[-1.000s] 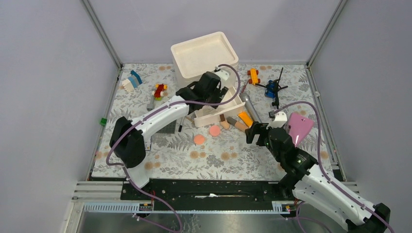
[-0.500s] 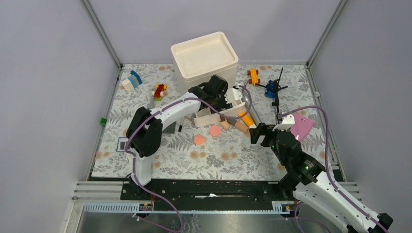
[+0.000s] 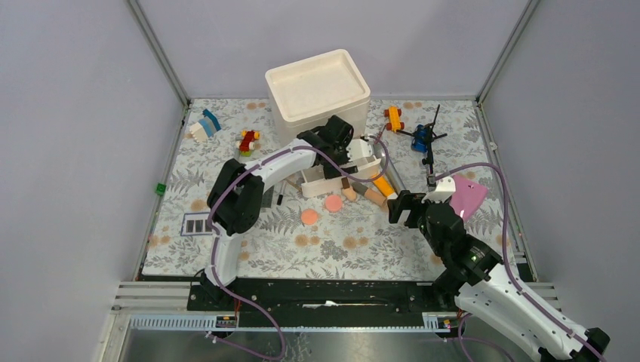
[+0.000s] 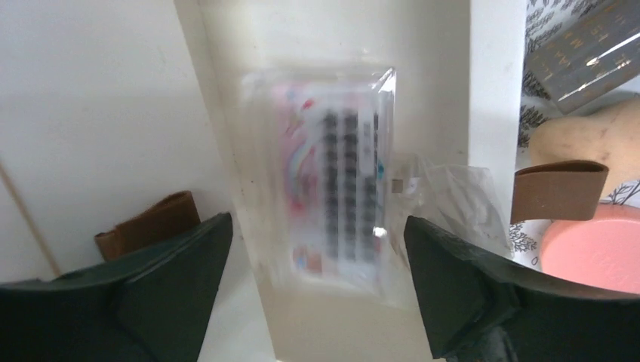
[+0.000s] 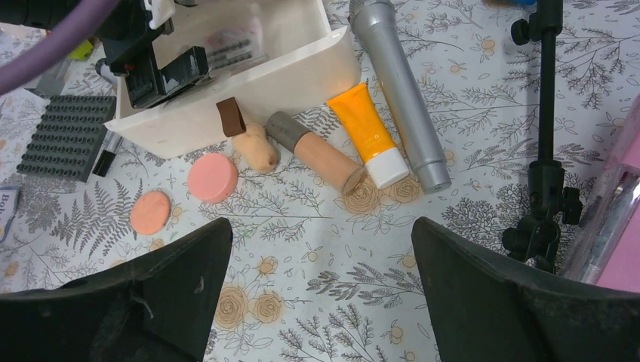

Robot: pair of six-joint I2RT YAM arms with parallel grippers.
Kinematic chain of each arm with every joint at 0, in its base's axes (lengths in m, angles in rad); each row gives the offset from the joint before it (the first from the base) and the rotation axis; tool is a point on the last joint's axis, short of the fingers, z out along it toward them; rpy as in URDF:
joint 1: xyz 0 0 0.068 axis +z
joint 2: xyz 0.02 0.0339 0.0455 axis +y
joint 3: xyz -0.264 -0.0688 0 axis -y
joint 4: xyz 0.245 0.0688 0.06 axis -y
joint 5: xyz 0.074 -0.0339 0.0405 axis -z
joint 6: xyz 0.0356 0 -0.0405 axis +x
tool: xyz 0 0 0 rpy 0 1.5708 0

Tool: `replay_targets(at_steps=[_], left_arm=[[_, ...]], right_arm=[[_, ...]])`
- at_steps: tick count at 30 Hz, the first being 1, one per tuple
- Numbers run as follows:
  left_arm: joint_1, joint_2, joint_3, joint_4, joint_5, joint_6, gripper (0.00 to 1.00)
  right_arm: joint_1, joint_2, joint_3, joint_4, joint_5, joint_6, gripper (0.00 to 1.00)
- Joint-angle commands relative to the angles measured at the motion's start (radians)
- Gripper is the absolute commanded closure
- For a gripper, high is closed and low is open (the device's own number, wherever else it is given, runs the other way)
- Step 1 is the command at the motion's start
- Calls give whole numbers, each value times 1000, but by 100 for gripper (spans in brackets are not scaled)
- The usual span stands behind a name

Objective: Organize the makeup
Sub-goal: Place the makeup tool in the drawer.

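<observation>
The right gripper (image 5: 318, 234), jaws apart and empty, hangs nearest the orange tube (image 5: 367, 130), which lies ahead of it near the white tray (image 5: 249, 98), white cap closest, long axis crosswise to the closing line; the left gripper (image 4: 317, 226), likewise apart, hangs over the tray.

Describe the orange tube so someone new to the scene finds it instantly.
Start at the low white tray in the middle of the table. Three tubes lie side by side just off its corner, on the side towards the right arm; the orange tube is the middle one. It is bright orange with a white cap, between a beige tube and a longer silver-grey tube.
</observation>
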Motion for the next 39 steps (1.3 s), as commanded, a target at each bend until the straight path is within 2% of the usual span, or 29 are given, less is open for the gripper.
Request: replay_targets(at_steps=[1,9,14,19,25,29,32,35,39], left_arm=[[0,-35,70,13,42,-9,1],[-6,-78,98,12,19,-64,1],[-14,-132,139,19,-9,-193,1],[-19,-227,129,50,-21,-390,1],[-18,-352,57,89,-185,-825,1],[-15,-499,-142,86,-283,-1111,1],[24,-626,-344,82,-271,-1291,1],[102,-744,-549,50,-232,-1454,1],[149,-860,-716,-10,-337,-1617,1]], right_arm=[[5,9,21,3,21,-15,4],[6,14,35,4,19,-22,4],[6,15,42,0,38,-23,4],[5,47,65,-17,55,-15,3],[6,130,89,-15,26,8,3],[6,161,89,7,13,0,2],[6,174,84,22,5,-12,2],[6,184,71,41,-6,-17,2],[6,200,62,65,-15,-20,2]])
